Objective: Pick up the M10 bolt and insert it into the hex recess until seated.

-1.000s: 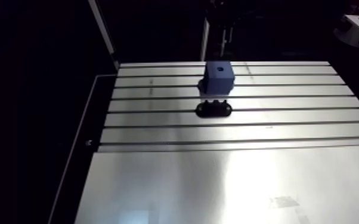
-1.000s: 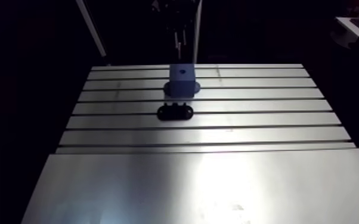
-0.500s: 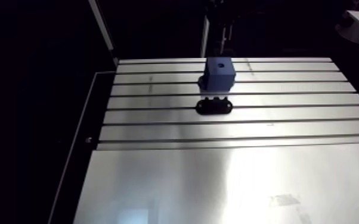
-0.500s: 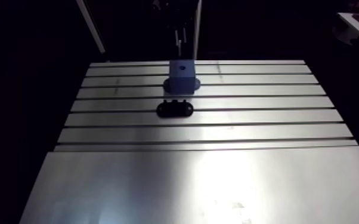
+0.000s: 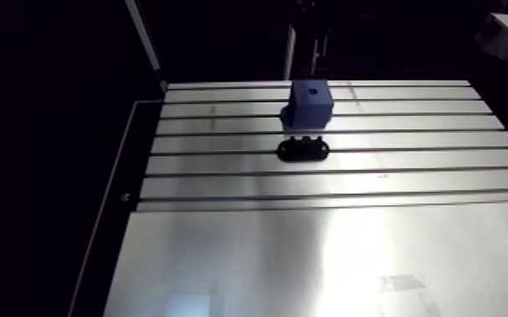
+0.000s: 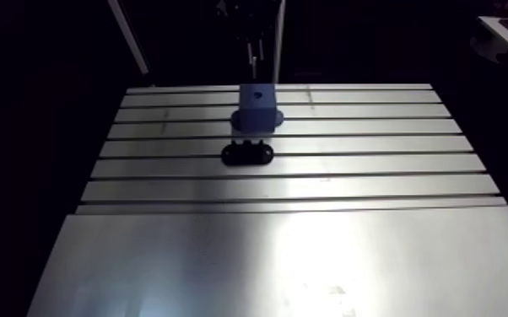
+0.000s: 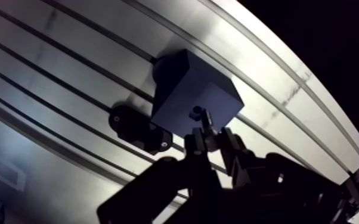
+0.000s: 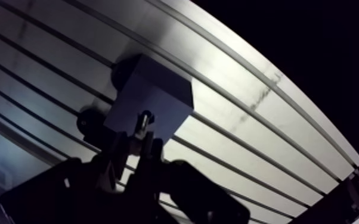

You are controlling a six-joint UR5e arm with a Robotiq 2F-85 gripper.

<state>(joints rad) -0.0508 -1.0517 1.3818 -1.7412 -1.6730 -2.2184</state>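
A blue block point(image 5: 310, 103) with a small recess point(image 7: 197, 110) in its top face stands on the slotted aluminium table point(image 5: 308, 253) near the far edge. In the wrist view my gripper point(image 7: 210, 136) is shut on a slim M10 bolt point(image 7: 206, 121) that points down. The bolt's tip hangs just over the recess, close to the block's top. I cannot tell whether it touches. In the arm view the gripper is a dark shape above the block, with the bolt point(image 6: 249, 56) showing as a pale vertical line.
A low black holder point(image 5: 303, 150) with three bumps on top lies on the table just in front of the block, toward the camera. A slanted metal post point(image 5: 143, 42) rises at the table's far left corner.
The arm view has shifted slightly, so the camera moved. The gap between the bolt and the block's top looks a little smaller than before.
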